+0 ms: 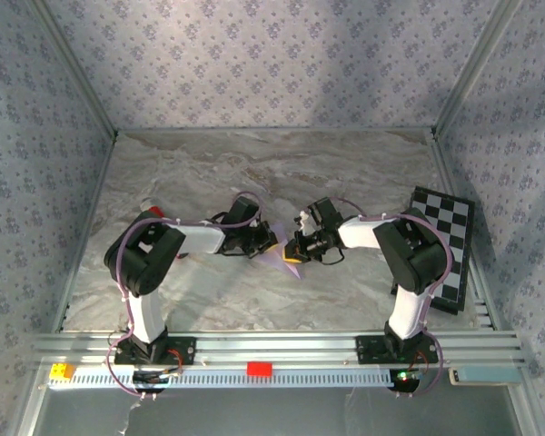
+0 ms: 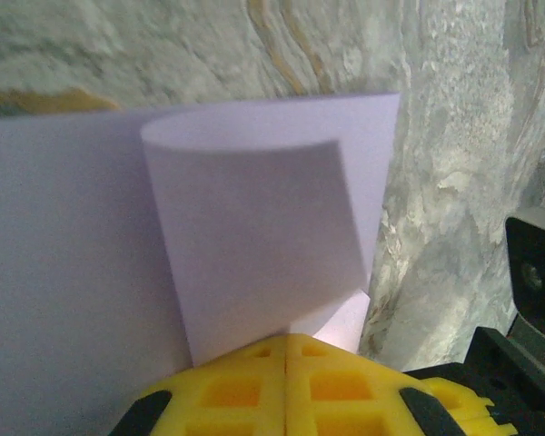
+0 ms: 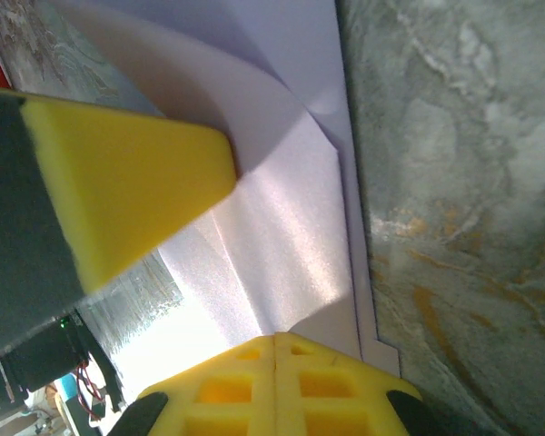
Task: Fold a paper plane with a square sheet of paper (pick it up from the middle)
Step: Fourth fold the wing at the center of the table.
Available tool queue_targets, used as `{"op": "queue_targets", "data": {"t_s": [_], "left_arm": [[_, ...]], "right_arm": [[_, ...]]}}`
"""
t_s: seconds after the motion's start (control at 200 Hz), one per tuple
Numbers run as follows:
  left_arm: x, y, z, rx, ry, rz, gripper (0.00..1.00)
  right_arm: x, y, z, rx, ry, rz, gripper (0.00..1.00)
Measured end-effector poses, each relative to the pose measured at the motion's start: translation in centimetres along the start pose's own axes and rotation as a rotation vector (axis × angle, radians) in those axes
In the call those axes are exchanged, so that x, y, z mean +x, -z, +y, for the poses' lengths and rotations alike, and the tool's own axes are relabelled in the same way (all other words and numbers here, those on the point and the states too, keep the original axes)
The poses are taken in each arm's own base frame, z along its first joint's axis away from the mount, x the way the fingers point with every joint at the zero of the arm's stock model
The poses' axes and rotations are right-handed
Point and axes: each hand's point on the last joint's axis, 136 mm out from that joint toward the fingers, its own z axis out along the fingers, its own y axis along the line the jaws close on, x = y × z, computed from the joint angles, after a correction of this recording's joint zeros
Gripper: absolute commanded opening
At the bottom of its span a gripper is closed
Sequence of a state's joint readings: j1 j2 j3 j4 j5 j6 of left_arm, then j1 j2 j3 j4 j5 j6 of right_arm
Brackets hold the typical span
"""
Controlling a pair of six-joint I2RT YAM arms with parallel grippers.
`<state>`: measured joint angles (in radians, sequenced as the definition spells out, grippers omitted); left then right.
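The square sheet of paper (image 1: 280, 259), pale lilac and folded over in layers, lies at the middle of the marble table between my two grippers. My left gripper (image 1: 272, 243) is shut on it. In the left wrist view a curled flap of the paper (image 2: 254, 236) rises straight from the shut yellow fingertips of the left gripper (image 2: 286, 339). My right gripper (image 1: 294, 252) is shut on the paper from the other side. In the right wrist view creased layers of the paper (image 3: 291, 209) run out from the right gripper (image 3: 274, 338). The left gripper's yellow finger (image 3: 118, 191) stands close by on the paper.
A black-and-white checkered board (image 1: 447, 245) lies at the right edge of the table. A small red cylinder (image 1: 153, 211) stands behind the left arm. A red block (image 1: 259, 368) and a yellow block (image 1: 62, 371) sit on the front rail. Patterned walls close in the table.
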<state>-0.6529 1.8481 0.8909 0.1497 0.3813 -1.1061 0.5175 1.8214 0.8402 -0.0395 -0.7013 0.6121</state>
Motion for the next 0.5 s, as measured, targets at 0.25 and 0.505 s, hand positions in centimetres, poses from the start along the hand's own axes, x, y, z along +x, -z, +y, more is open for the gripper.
{"op": "queue_targets", "data": {"t_s": [0.25,0.505], "left_arm": [[-2.3,0.5,0.6,-0.005,0.028,0.023,0.06],[-6.1,1.9,2.0,-0.021,0.057,-0.033,0.07]], "right_arm": [[0.0,0.0,0.0,-0.003,0.012,-0.011,0.0],[0.0,0.0,0.0,-0.008,0.016,-0.014,0.0]]}}
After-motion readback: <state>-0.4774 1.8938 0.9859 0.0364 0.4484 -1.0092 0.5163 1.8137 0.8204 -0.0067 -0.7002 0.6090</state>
